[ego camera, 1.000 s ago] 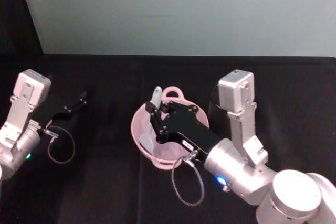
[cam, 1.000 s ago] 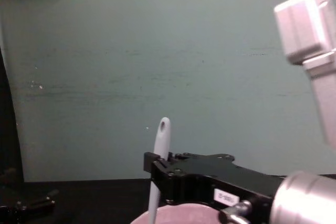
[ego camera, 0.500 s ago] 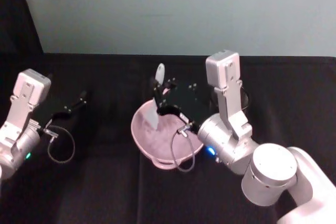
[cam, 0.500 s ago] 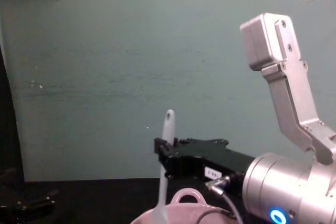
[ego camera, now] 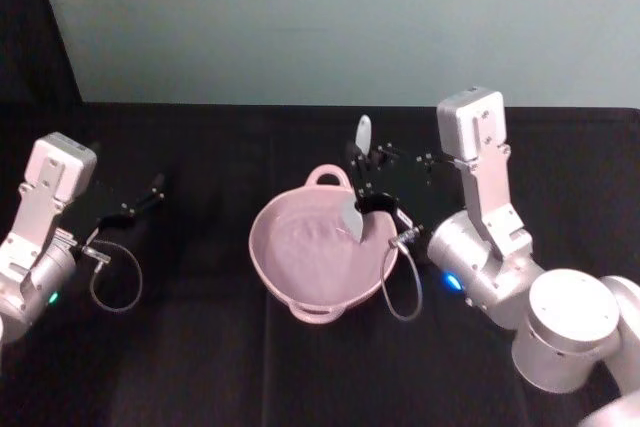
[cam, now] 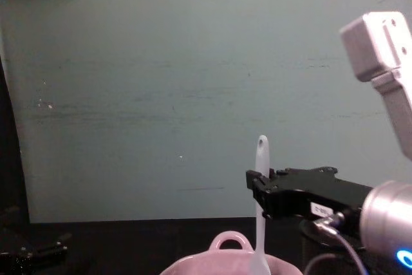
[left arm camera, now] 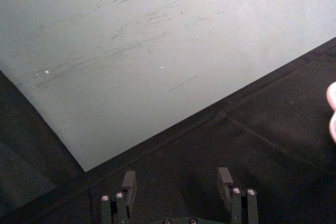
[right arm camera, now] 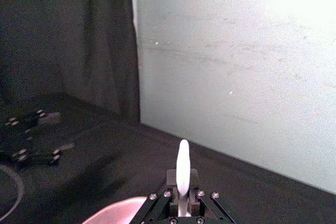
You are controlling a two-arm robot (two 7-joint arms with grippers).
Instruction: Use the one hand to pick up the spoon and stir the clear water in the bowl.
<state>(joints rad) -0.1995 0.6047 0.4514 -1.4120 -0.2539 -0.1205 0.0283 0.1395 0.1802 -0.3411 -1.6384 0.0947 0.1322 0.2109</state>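
Quick update from the remote seat: the right gripper [cam: 259,188] is pinching the spoon [cam: 261,156] partway down its handle. It's held close to upright, hole end up and scoop end down inside the bowl [ego camera: 290,287]. The change over the last second is that the spoon has swept right across. It was down by the bowl's left rim, passed the far-left side, and now sits at the far-right rim, just right of the little loop handle. The wrist has swung back toward the table's right edge with it. I'd call that a good half lap of stirring, so the pick-up is done and we're mid-stir. I can't really make out the water itself. The bowl hasn't budged from the middle of the table [ego camera: 200,367], which is nice. The left gripper [left arm camera: 177,184] is parked near the table's left edge, fingers spread, holding nothing.
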